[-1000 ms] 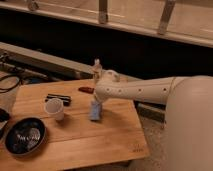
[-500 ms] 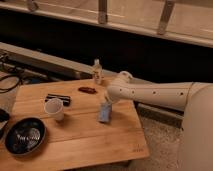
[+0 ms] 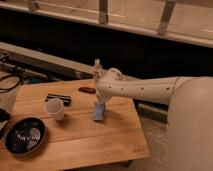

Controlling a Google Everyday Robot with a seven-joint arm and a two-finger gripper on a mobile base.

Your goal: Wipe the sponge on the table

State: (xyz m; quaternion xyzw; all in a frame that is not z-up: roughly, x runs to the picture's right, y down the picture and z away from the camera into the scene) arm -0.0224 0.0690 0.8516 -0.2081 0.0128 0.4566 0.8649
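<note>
The light-blue sponge (image 3: 99, 111) stands on end on the honey-coloured wooden table (image 3: 115, 145), right of the table's middle. My gripper (image 3: 100, 102) comes down onto the sponge's top from the white arm reaching in from the right. It is shut on the sponge and presses the sponge's lower end against the wood. The arm's wrist hides the sponge's top.
A white paper cup (image 3: 55, 108) stands left of the sponge, with a flat black item (image 3: 58, 98) behind it. A round black bowl (image 3: 24, 136) sits at the front left. A small red object (image 3: 87, 90) and a slim bottle (image 3: 97, 67) are near the far edge.
The gripper slid the sponge right and toward the front, then back a little to the left. The cup, bowl and black item did not move.
</note>
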